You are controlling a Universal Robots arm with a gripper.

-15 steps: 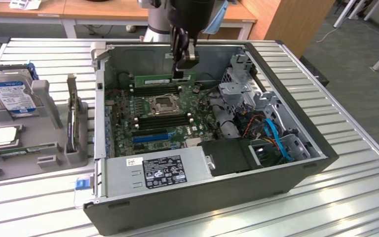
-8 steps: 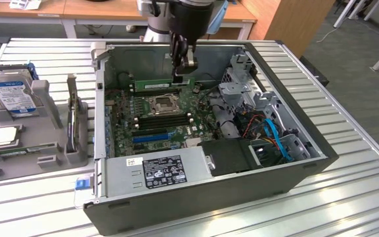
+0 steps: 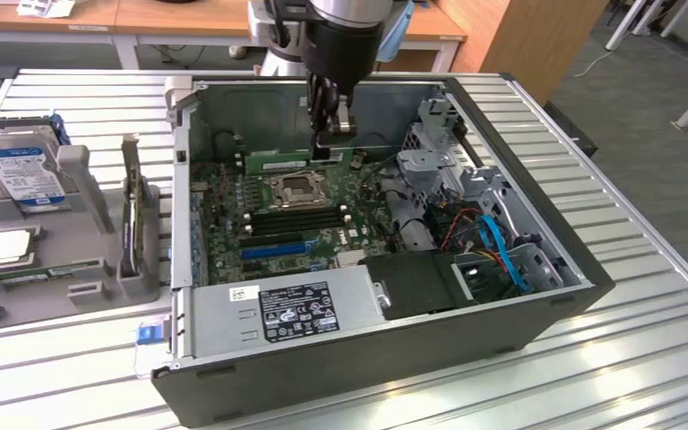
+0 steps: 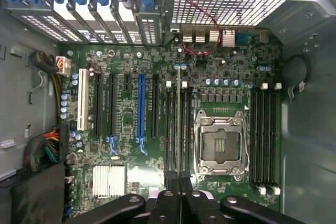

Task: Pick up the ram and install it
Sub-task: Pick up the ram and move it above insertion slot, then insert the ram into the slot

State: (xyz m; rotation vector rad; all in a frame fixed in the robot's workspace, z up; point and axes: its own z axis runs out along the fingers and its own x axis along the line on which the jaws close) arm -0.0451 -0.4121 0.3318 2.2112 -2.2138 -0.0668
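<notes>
1. Starting at nine o'clock in the exterior view, a grey holder point(image 3: 96, 296) sits on the slatted tabletop point(image 3: 631, 340). It carries a silver hard drive point(image 3: 19, 170) with a blue label, and a square processor chip point(image 3: 10, 247) lies at six o'clock from the drive.
2. Just beside the holder, toward three o'clock, an open computer case point(image 3: 356, 376) lies on its side with the motherboard point(image 3: 219, 210) facing up.
3. A power supply point(image 3: 290, 309) with a black-and-white label fills the case's six o'clock edge.
4. The empty processor socket point(image 3: 300, 188) sits near the middle of the board, with a bank of dark memory slots point(image 3: 296, 217) at six o'clock from it.
5. The ram point(image 3: 284, 164) stands on edge inside the case, at twelve o'clock from the socket in the exterior view, with its white label showing.
6. The gripper point(image 3: 336, 125) comes down from twelve o'clock and is clenched on the ram's upper edge.
7. In the wrist view the ram point(image 4: 178, 124) appears as a thin line running out from the gripper point(image 4: 178, 179). It lies along the slots between the socket point(image 4: 220, 142) and the blue expansion slot point(image 4: 140, 108). I cannot tell whether its lower edge touches a slot.
8. A second bank of slots point(image 4: 265, 140) on the socket's other side stands empty.
9. Toward three o'clock in the exterior view, a metal drive cage point(image 3: 440, 152) and blue cables point(image 3: 502, 255) occupy the rest of the case.
</notes>
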